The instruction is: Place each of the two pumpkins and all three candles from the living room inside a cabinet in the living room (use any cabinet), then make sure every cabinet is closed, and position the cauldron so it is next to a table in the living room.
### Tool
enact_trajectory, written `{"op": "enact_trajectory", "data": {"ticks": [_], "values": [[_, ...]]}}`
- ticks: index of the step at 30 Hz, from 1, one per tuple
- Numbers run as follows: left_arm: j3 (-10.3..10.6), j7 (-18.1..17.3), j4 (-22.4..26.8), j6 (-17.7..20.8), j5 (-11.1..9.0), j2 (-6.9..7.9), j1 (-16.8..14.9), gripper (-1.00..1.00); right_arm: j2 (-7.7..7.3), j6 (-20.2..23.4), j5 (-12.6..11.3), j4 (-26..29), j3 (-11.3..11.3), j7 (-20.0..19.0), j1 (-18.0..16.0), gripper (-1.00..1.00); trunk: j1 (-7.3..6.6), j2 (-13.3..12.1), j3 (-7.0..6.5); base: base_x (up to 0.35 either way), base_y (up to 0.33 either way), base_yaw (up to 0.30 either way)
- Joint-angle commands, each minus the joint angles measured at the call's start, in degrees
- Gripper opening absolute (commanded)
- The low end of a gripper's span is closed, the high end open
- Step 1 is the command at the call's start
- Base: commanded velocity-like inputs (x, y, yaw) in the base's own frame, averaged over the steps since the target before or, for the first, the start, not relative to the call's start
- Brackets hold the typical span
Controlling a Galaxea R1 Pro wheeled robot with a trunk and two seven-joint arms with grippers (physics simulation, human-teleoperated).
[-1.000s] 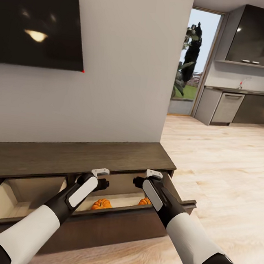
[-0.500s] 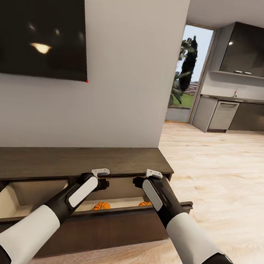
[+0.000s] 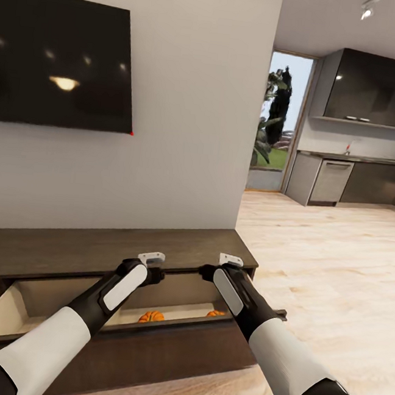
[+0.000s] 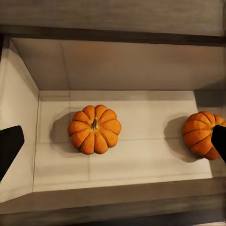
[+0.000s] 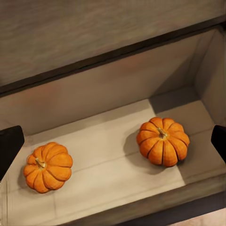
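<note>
Two orange pumpkins lie apart on the light floor of the cabinet's (image 3: 93,248) pulled-out right drawer: one (image 3: 151,316) (image 4: 94,129) (image 5: 47,167) below my left gripper, the other (image 3: 215,314) (image 4: 201,134) (image 5: 163,141) near the drawer's right end. My left gripper (image 3: 152,258) (image 4: 113,143) and right gripper (image 3: 231,261) (image 5: 114,141) hover side by side above this drawer. Both are open and hold nothing. The drawer front (image 3: 163,341) hides the lower part of both pumpkins in the head view.
A second drawer (image 3: 38,302) stands open to the left, its visible part bare. A black TV (image 3: 63,59) hangs on the wall above. Light wooden floor (image 3: 337,262) stretches right toward dark kitchen cupboards (image 3: 360,173) and a glass door (image 3: 277,117).
The whole head view has shifted: TV and cabinet sit lower in the picture and more of the kitchen shows, so the camera moved. Arms and pumpkins hold their places.
</note>
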State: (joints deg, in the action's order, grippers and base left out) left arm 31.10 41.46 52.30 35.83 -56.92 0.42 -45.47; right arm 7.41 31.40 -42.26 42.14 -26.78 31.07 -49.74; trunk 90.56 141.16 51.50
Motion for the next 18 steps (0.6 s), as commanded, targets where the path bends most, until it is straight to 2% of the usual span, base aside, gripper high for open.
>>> {"op": "enact_trajectory", "data": {"ticks": [1, 4, 7, 18], "values": [[0.18, 0.53, 0.08, 0.05, -0.34, -0.20, -0.06, 1.00, -0.04, 0.07, -0.54, 0.06, -0.21, 0.52, -0.04, 1.00, -0.24, -0.39, -0.12, 0.000, 0.000, 0.000], [0.19, 0.54, 0.08, 0.10, -0.13, -0.57, -0.06, 1.00, -0.07, -0.02, -0.54, 0.05, -0.21, 0.49, -0.03, 1.00, -0.90, -1.59, -0.66, -0.012, 0.000, 0.000], [0.19, 0.54, 0.08, 0.11, -0.06, -0.70, -0.06, 1.00, -0.10, -0.08, -0.54, 0.05, -0.21, 0.48, -0.01, 1.00, -1.55, -2.79, -1.19, -0.180, 0.000, 0.000], [0.19, 0.63, 0.08, 0.12, 0.05, -0.77, -0.06, 1.00, -0.11, -0.02, -0.54, 0.04, -0.21, 0.57, -0.02, 1.00, -3.97, -7.20, -3.17, -0.313, 0.000, 0.000]]}}
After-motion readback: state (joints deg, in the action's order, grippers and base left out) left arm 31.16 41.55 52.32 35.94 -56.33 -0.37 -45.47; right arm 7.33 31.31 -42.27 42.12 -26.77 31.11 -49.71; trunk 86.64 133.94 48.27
